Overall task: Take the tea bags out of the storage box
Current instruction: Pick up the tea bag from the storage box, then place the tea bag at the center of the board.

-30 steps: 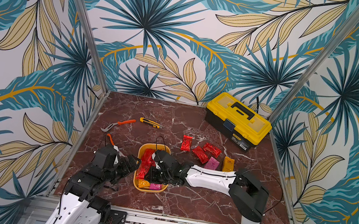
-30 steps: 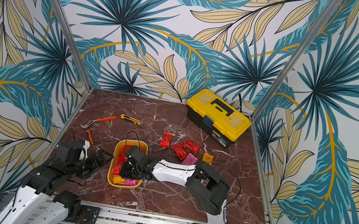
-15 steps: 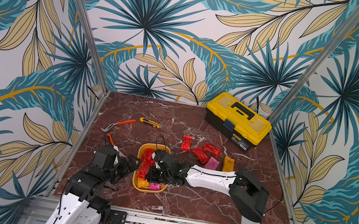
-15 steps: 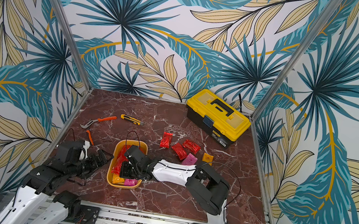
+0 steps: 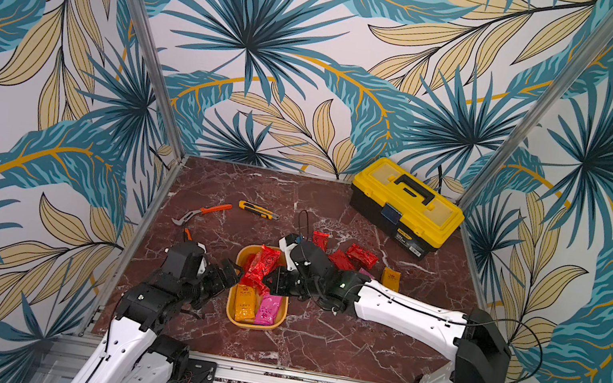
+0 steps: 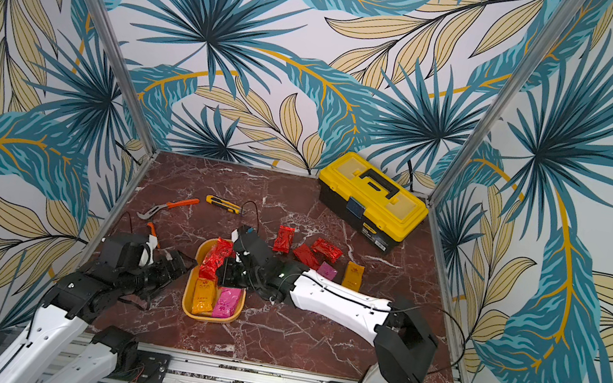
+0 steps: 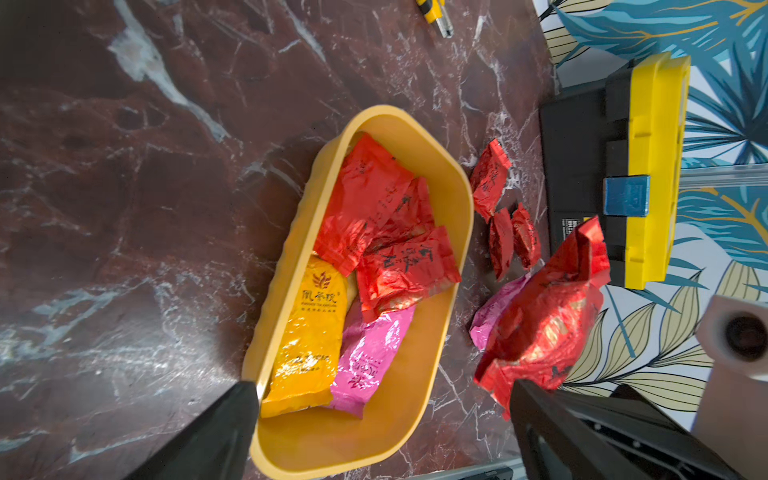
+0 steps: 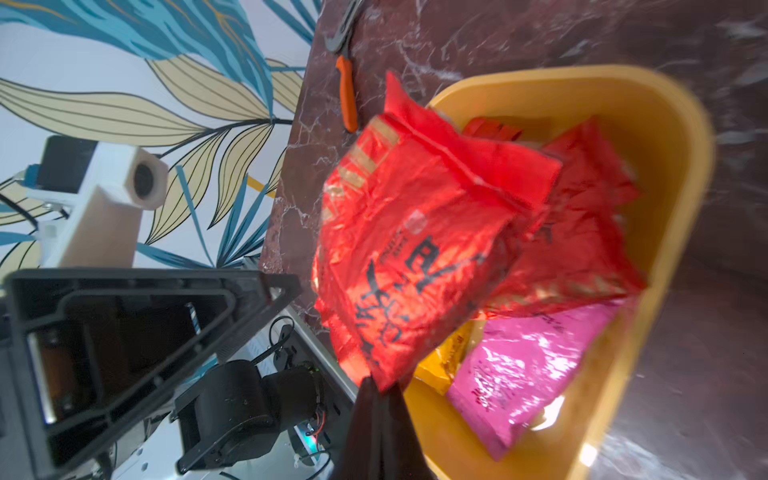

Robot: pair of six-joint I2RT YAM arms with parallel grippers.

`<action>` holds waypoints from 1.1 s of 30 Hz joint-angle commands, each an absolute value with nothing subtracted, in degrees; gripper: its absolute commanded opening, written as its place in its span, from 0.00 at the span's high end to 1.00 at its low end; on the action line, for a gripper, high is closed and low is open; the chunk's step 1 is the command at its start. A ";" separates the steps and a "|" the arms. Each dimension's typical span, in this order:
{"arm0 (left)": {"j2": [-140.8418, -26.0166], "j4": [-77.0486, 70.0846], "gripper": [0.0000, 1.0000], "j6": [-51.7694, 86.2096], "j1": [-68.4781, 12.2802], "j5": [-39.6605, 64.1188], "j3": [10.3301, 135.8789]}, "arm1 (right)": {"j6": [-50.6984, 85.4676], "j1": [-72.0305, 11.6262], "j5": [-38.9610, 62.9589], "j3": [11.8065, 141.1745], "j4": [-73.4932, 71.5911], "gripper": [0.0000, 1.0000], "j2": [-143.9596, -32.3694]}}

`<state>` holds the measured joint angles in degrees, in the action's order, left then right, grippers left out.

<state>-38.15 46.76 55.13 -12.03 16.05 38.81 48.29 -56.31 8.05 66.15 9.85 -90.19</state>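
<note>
One tea bag (image 8: 415, 257), pinched in right gripper (image 8: 376, 386)

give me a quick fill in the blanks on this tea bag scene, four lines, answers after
1. The right gripper is shut on a crinkly ____ foil tea bag.
2. The left gripper stands ____ beside the shallow mustard-yellow plastic storage box.
3. In that box, a long ____ foil sachet lies alongside the orange-yellow foil sachet.
4. The black plastic toolbox has a ____ lid.
Missing words: red; open; pink; yellow.
</note>
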 commanded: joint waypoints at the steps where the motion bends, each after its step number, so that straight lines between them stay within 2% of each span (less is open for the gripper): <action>1: -41.43 42.35 0.00 53.86 -11.69 18.98 42.29 | 45.49 -53.36 5.90 62.70 15.53 1.00 -85.88; 4: -45.72 39.13 0.00 54.84 -13.53 20.79 42.89 | 43.95 -48.94 5.72 59.16 17.30 1.00 -81.55; 9: -51.85 32.67 0.00 57.68 -22.80 15.80 42.77 | 40.50 -39.19 9.80 52.53 17.55 1.00 -78.49; 18: -60.67 26.41 0.00 61.11 -35.04 10.53 42.75 | 32.89 -33.07 15.83 48.61 17.84 1.00 -85.60; 27: -55.87 29.88 0.00 61.35 -36.04 7.98 39.43 | 29.71 -33.04 21.27 49.13 17.16 1.00 -93.32; 31: -52.95 31.54 0.00 61.59 -36.01 5.98 38.21 | 30.04 -32.96 18.42 49.28 19.03 1.00 -92.88; 33: -51.87 30.93 0.00 62.30 -35.91 4.59 36.93 | 30.49 -32.89 16.75 49.56 20.18 0.95 -92.10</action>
